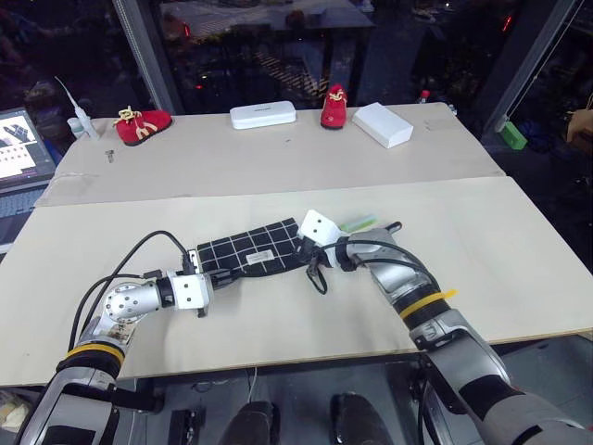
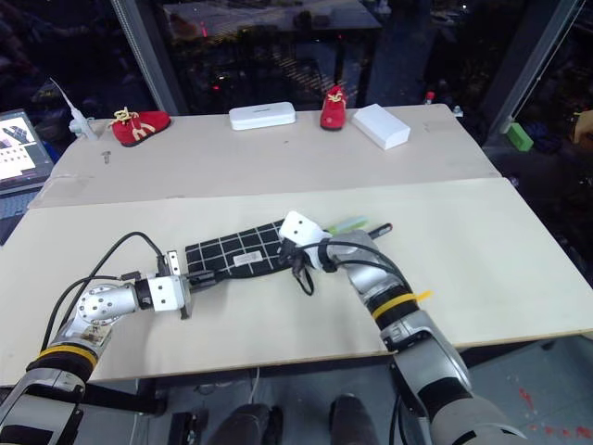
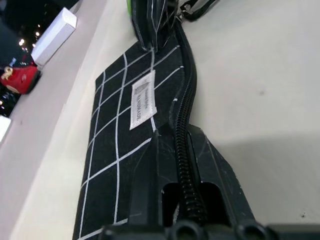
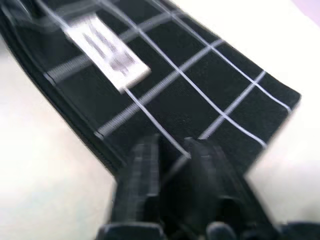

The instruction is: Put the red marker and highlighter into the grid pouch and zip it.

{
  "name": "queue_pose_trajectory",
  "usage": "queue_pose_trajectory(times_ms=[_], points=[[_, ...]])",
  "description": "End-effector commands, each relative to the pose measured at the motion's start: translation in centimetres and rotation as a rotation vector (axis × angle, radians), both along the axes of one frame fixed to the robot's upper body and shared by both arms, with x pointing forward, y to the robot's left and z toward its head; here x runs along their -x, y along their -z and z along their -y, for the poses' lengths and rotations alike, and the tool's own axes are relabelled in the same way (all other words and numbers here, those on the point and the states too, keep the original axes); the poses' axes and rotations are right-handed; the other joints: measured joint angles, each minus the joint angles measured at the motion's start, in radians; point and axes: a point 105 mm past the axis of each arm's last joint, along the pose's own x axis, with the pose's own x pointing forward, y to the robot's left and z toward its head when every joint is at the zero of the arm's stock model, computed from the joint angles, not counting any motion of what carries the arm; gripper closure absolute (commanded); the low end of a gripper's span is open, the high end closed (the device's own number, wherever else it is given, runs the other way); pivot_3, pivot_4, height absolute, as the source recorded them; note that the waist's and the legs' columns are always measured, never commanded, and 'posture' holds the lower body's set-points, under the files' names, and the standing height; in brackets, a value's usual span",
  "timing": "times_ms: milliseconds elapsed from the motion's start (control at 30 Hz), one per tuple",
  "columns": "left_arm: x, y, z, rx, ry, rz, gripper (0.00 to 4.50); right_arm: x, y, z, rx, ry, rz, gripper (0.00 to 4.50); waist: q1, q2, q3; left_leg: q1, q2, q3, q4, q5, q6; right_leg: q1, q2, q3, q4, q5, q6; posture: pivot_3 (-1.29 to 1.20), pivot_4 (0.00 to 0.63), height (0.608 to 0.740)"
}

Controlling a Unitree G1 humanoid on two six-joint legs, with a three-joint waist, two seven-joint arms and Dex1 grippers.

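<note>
I see the grid pouch (image 1: 248,250) lying flat on the table (image 1: 500,269) between my two grippers, its white label (image 3: 143,99) facing up and its zipper edge (image 3: 185,150) running straight between the fingers (image 3: 150,175) of the left gripper (image 1: 219,277), which are pinched together on that near end of the pouch. At the far end the right gripper (image 1: 307,252) has its fingers (image 4: 142,175) slightly apart over the gridded fabric; I cannot tell if they grip it. The highlighter (image 1: 357,223) lies just beyond the right gripper, with a dark pen (image 1: 387,227) beside it that I cannot identify.
</note>
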Motion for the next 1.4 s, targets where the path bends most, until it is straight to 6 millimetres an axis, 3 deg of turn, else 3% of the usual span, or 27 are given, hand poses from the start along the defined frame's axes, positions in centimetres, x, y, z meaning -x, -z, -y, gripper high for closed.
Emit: queue_pose_trajectory(times_ms=[33,200,300,467,700,833,1167,1300,1400], points=[[0.7,1.0,0.3,0.034,-0.01,-0.06,4.5,-0.1,-5.1,0.0,-0.246,-0.03,-0.054,1.91,0.0,0.0,0.0,0.0,0.0,0.0,0.0,0.0,0.0,0.0,0.0,0.0,0.0,0.0,0.0,0.0,0.15,0.74],[0.4,0.0,0.5,0.131,-0.068,-0.067,4.5,0.2,-10.4,2.1,-0.45,-0.063,-0.134,0.31,0.003,0.001,0.001,-0.002,0.0,0.0,0.0,0.0,0.0,-0.002,-0.001,0.0,-0.001,0.0,0.0,0.0,0.15,0.74],[-0.4,-1.3,0.5,0.243,-0.142,-0.076,4.5,1.0,-12.3,3.9,-0.48,-0.086,-0.112,0.31,0.006,0.001,0.001,-0.004,0.0,-0.001,0.0,-0.001,0.0,-0.003,-0.001,-0.001,-0.001,0.0,0.0,0.0,0.15,0.74],[-1.3,-3.4,0.8,0.399,-0.229,-0.106,4.5,-0.5,-10.1,5.5,-0.362,0.073,-0.092,0.31,0.006,0.0,0.0,-0.015,0.0,-0.001,0.002,-0.001,0.0,-0.012,-0.001,0.0,0.0,0.0,0.0,0.0,0.15,0.74],[-2.0,-6.1,1.2,0.517,-0.27,-0.129,4.5,-3.0,-7.3,5.3,-0.325,0.227,-0.123,0.31,-0.004,0.0,0.001,-0.016,0.001,0.001,0.002,-0.001,0.0,-0.015,0.0,0.001,0.0,0.001,-0.001,0.0,0.15,0.74],[-2.0,-6.0,1.1,0.518,-0.281,-0.142,4.5,-3.9,-5.8,4.6,-0.264,0.272,-0.108,0.31,-0.004,0.0,0.001,-0.017,0.001,0.001,0.002,-0.001,0.0,-0.015,0.0,0.001,0.0,0.001,-0.001,0.0,0.15,0.74],[-1.5,-5.6,1.6,0.504,-0.274,-0.16,4.5,-4.9,-5.3,3.0,-0.24,0.274,-0.068,0.31,-0.004,0.001,0.001,-0.017,0.0,0.001,0.002,-0.001,0.0,-0.015,0.0,0.001,0.0,0.001,-0.001,0.0,0.15,0.74],[-1.5,-5.6,1.7,0.506,-0.273,-0.162,4.5,-4.8,-6.1,2.6,-0.278,0.245,-0.056,1.25,-0.003,0.001,0.001,-0.017,0.0,0.0,0.002,-0.001,-0.001,-0.015,0.0,0.001,0.0,0.001,-0.001,0.0,0.15,0.74],[-1.6,-5.6,1.8,0.509,-0.274,-0.163,4.5,-4.5,-6.0,2.4,-0.267,0.208,-0.052,2.42,-0.003,0.001,0.001,-0.017,0.0,0.0,0.002,-0.001,-0.001,-0.015,0.0,0.001,0.0,0.001,-0.001,0.0,0.15,0.74]])
